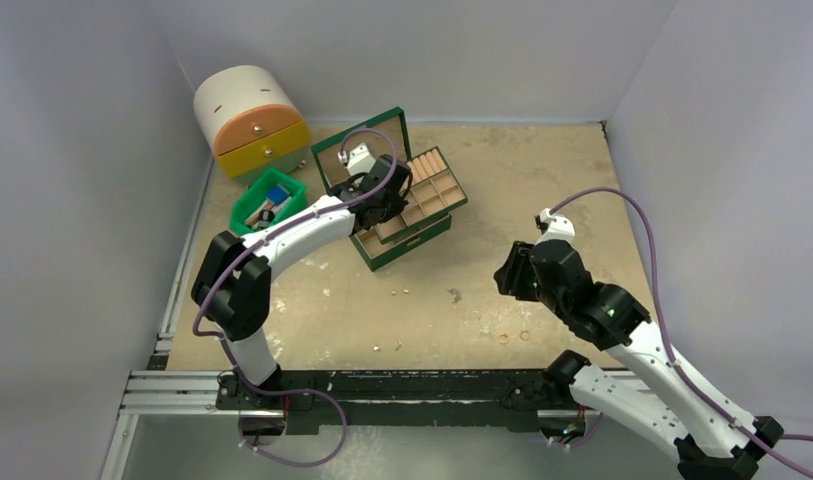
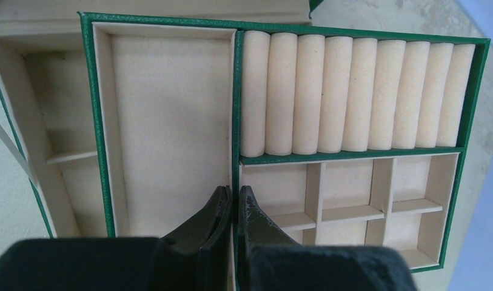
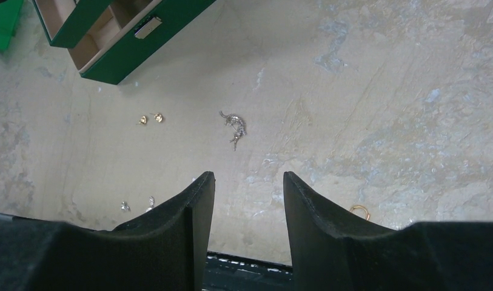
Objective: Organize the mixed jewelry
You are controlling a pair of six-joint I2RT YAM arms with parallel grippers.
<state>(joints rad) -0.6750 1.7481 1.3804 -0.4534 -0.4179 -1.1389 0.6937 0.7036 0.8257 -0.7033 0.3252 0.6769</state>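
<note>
My left arm reaches forward and to the right from its base, elbow raised, so that my left gripper (image 1: 375, 196) hangs over the open green jewelry box (image 1: 414, 208) at the back of the table (image 1: 582, 180). In the left wrist view its jaws are closed on the green wall dividing the long empty compartment (image 2: 171, 121) from the small square cells below the row of cream ring rolls (image 2: 353, 97). My right arm is folded back on itself, forearm rising toward the middle, and my right gripper (image 1: 510, 272) is held above the bare table well apart from the box. Its jaws stand partly apart with nothing between them. The mixed jewelry lies loose on the table in front of the box: a pair of gold studs (image 3: 150, 119), a silver charm (image 3: 234, 127) just beside them, two small silver pieces (image 3: 124, 207) nearer my bases, and a gold ring (image 3: 359, 211) peeking out beside my right finger.
</note>
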